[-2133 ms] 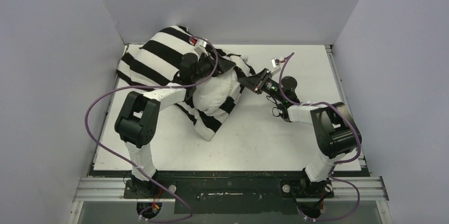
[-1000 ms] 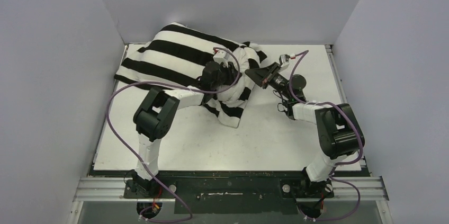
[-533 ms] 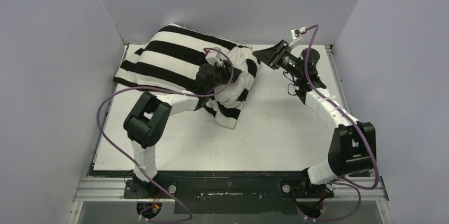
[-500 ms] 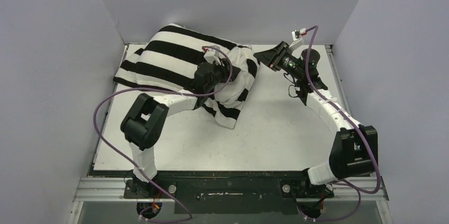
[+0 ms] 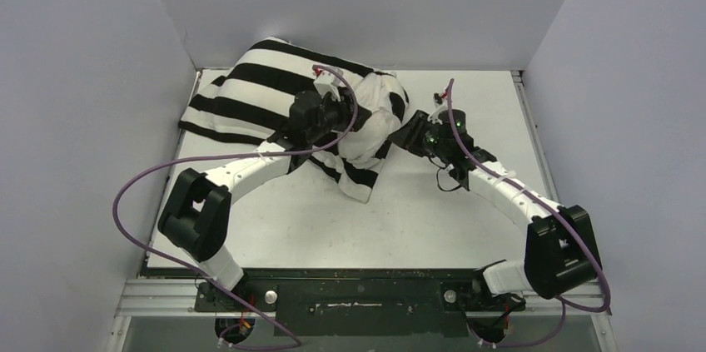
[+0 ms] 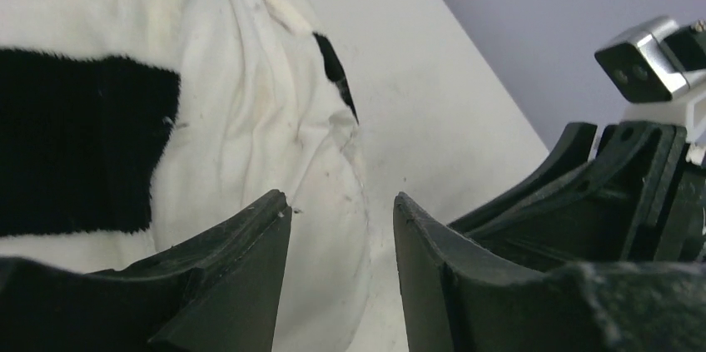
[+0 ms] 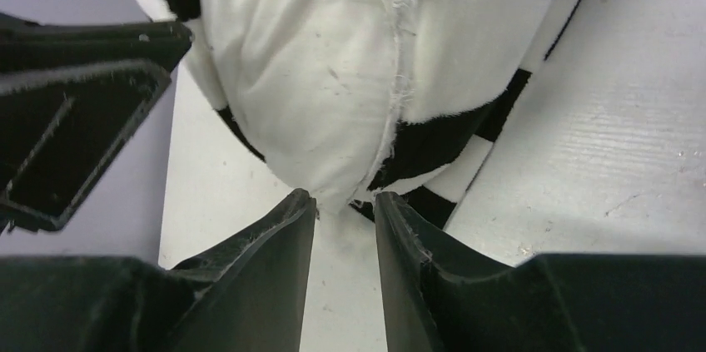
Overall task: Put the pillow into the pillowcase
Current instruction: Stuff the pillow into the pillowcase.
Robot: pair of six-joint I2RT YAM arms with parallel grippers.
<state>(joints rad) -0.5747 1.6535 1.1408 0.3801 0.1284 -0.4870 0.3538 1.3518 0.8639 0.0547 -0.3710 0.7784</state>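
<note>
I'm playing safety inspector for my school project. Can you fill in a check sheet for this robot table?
Surface: white table, lightly scuffed.
Job's things: the striped pillowcase covers most of the pillow; the pillow's white end sticks out.
Clutter: nothing seen.
Grippers: left gripper open beside the pillow's bare end; right gripper open, its tips at the pillow's corner.
Cables: purple cables loop loosely beside both arms.
Surroundings: plain grey walls on three sides.

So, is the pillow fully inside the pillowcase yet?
Only partly in. The pillow has its bare white end bulging out of the open mouth of the pillowcase; stripes cover the rest.
</note>
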